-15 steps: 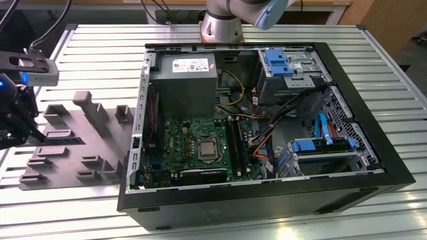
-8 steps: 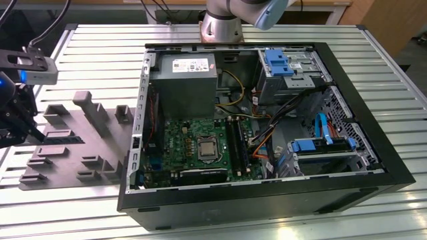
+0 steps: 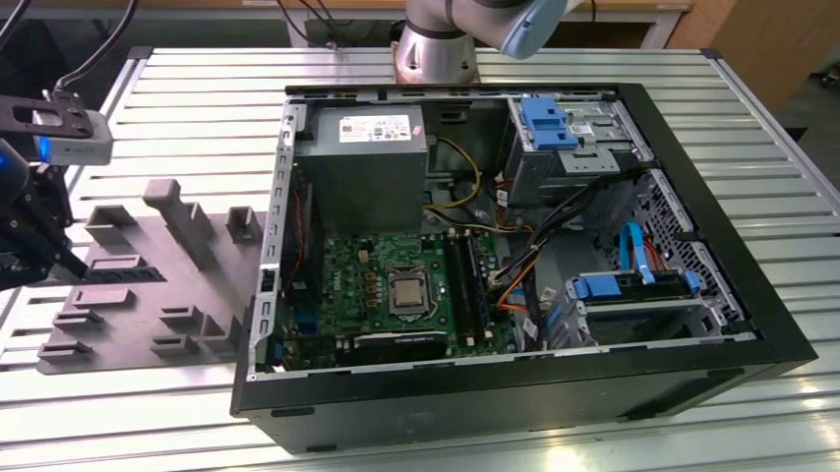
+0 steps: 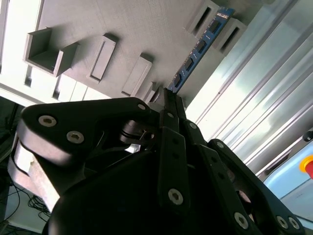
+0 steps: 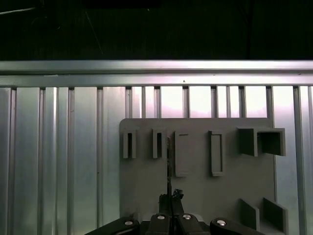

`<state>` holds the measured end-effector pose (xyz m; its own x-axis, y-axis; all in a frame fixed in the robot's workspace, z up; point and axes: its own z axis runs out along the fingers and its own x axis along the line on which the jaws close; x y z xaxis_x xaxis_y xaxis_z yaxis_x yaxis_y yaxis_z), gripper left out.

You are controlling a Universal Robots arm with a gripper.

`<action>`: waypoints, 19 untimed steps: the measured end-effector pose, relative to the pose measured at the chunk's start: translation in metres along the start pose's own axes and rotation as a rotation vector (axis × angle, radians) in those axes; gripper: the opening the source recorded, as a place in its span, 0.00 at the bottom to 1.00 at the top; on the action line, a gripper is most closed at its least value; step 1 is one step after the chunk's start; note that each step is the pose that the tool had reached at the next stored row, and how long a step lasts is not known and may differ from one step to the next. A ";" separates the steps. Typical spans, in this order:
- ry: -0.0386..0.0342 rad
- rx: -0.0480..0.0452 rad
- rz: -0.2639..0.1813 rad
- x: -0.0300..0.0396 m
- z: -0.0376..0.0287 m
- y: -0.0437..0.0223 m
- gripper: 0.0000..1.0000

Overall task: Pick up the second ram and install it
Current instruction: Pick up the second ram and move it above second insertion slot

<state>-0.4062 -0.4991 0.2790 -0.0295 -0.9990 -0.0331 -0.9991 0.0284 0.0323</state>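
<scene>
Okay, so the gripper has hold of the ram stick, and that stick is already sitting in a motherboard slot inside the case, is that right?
Not quite. The gripper does have hold of the second ram, but the stick is not in the computer case. It is held in the air above the grey tray, as the second wrist view shows.

The arm's base joint [image 3: 440, 44] is a silver-grey cylinder with a pale blue cap. Black cables [image 3: 102, 47] run down to a light grey camera box [image 3: 63, 133] at the wrist. The gripper [image 4: 171, 98] is matte black, built of flat hinged links, each pinned with round silver screws [image 4: 175, 196].
</scene>
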 end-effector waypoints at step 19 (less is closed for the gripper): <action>-0.0003 0.0007 0.000 -0.0004 -0.0124 0.0004 0.12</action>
<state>-0.4062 -0.4991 0.2913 -0.0294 -0.9990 -0.0334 -0.9991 0.0283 0.0315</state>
